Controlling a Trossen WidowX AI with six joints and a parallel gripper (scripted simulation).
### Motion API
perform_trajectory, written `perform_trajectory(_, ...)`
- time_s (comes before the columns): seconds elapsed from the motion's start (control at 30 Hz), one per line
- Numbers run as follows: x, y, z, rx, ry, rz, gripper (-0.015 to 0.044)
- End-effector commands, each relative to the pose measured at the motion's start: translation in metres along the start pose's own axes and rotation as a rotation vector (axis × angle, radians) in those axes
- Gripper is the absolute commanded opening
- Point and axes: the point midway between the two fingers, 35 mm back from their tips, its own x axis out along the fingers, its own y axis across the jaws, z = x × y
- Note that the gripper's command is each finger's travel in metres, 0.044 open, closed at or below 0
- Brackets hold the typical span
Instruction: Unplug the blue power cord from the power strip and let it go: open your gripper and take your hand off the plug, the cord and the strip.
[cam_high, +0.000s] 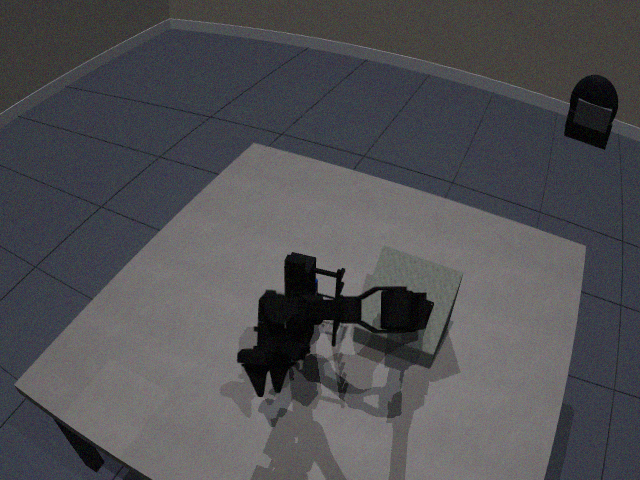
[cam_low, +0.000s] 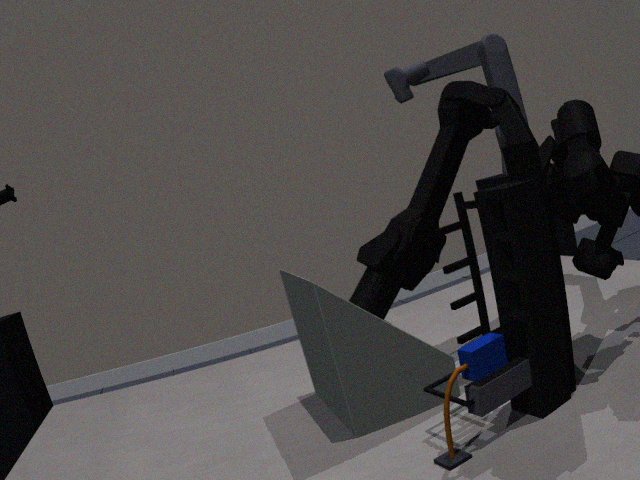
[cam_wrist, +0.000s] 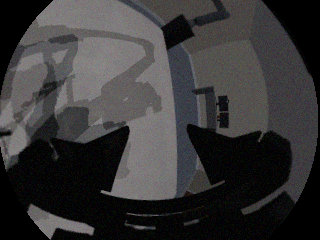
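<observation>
A blue block-shaped plug (cam_low: 481, 356) stands against the upper side of a low grey block (cam_low: 498, 388), probably the power strip, beside a tall black post. An orange-brown cord (cam_low: 447, 408) curves from the plug's near end down to a small dark pad. Whether the plug is seated is hidden. No blue shows beside the post in the top view. My gripper (cam_high: 269, 393) (cam_wrist: 158, 128) is open, with nothing between its fingers. It is on the far side of the post from the plug in the exterior view, apart from plug and cord; its fingertips cannot be made out there.
The tall black post (cam_low: 527, 289) carries a pronged rack (cam_low: 471, 268) on the plug's side. A pale green wedge (cam_high: 447, 289) (cam_low: 382, 361) stands under the arm's base. The small dark pad (cam_low: 460, 460) lies on the table (cam_high: 180, 289). The wrist view shows the table edge between the fingers.
</observation>
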Motion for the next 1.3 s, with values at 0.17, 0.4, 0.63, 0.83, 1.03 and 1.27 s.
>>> perform_trajectory(0.17, -0.023, -0.011, -0.013, -0.049, 0.137, -0.038, 0.0242)
perform_trajectory(0.4, -0.055, -0.053, -0.026, -0.252, 0.314, -0.065, 0.016)
perform_trajectory(0.63, -0.105, -0.076, -0.054, -0.317, 0.551, -0.095, 0.016)
perform_trajectory(0.83, -0.139, -0.074, -0.076, -0.149, 0.687, -0.144, 0.016)
perform_trajectory(1.03, -0.204, -0.058, -0.107, 0.189, 0.911, -0.264, 0.016)
perform_trajectory(1.27, -0.255, -0.011, -0.129, 0.706, 1.053, -0.452, 0.016)
